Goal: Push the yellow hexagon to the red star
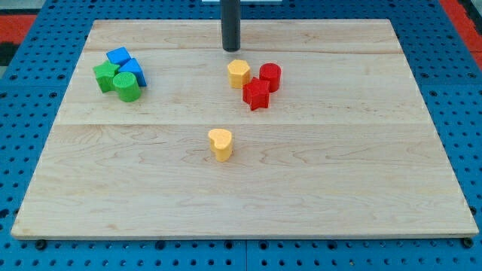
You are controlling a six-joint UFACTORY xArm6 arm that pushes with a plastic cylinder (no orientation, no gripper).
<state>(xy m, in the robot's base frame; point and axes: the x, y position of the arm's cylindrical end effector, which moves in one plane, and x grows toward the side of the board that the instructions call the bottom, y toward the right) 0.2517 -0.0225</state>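
The yellow hexagon (239, 73) sits near the top middle of the wooden board. The red star (256, 94) lies just to its lower right, almost touching it. A red cylinder (270, 77) stands right of the hexagon, against the star's upper right. My tip (230, 49) is just above the hexagon toward the view's top, slightly to its left, with a small gap between them.
A yellow heart-shaped block (221, 143) stands in the board's middle. At the upper left a cluster holds a blue block (118, 56), another blue block (132, 71), a green star (106, 76) and a green cylinder (127, 87). The board (339, 165) rests on a blue perforated base.
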